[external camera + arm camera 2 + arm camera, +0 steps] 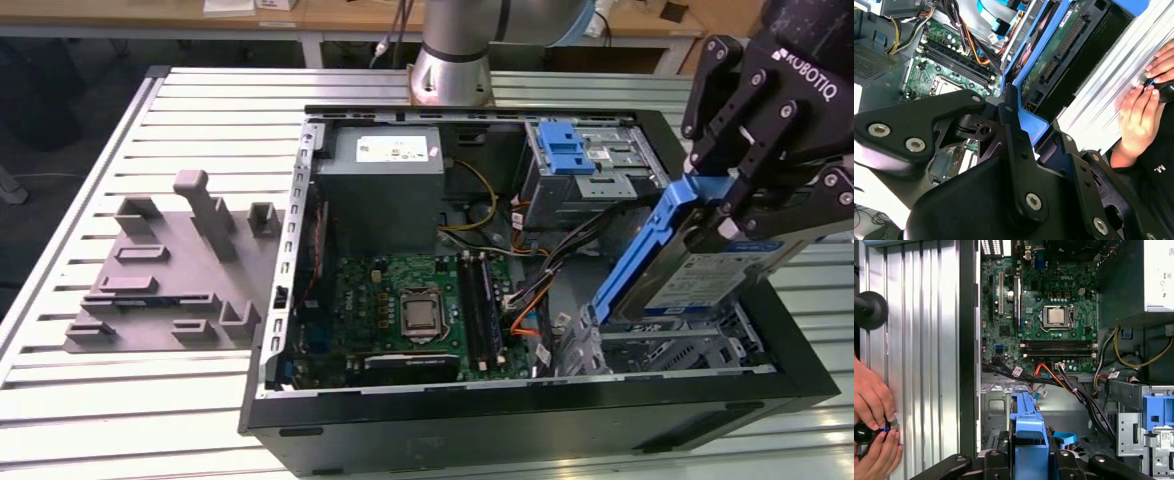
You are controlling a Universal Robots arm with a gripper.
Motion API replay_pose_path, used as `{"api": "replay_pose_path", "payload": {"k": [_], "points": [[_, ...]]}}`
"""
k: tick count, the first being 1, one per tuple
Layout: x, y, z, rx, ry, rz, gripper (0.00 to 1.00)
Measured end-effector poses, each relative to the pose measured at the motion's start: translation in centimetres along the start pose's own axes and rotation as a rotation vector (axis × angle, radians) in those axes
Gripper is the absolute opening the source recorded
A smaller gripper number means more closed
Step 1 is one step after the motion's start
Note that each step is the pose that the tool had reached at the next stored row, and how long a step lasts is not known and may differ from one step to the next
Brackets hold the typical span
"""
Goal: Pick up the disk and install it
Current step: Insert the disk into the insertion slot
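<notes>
Disk (714, 275) is clamped in the gripper (763, 205), fingers closed on the blue frame along its edges. It is held steeply tilted, lower end dipped inside the open computer case (534, 415), at the case corner nearest the camera on the exterior view's right, over the metal drive cage (667, 350). Contact with the cage cannot be judged. The same grip is seen in both wrist views: blue frame of the disk (1026, 435) is pinched between the black fingers of the gripper (1026, 462), and the disk's circuit-board side (1054, 65) is exposed past the gripper (1019, 117). The motherboard (400, 300) is mounted on the case floor, with the power supply (380, 170) at the far edge. The case is set on a slatted table (200, 110); a grey block (167, 270) is placed near the table's edge on the exterior view's left. A person's hands (873, 400) are rested on the table beside the case, closed round a black knob (864, 432).
</notes>
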State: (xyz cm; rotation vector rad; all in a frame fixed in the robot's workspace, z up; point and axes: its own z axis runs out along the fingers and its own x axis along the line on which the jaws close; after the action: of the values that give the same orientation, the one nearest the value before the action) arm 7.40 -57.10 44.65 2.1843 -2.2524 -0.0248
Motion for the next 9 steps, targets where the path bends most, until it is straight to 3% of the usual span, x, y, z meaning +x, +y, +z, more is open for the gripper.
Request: {"api": "replay_pose_path", "payload": {"k": [9], "points": [[0.1,-0.02,0.47,0.0001,0.0,0.0,0.36]]}}
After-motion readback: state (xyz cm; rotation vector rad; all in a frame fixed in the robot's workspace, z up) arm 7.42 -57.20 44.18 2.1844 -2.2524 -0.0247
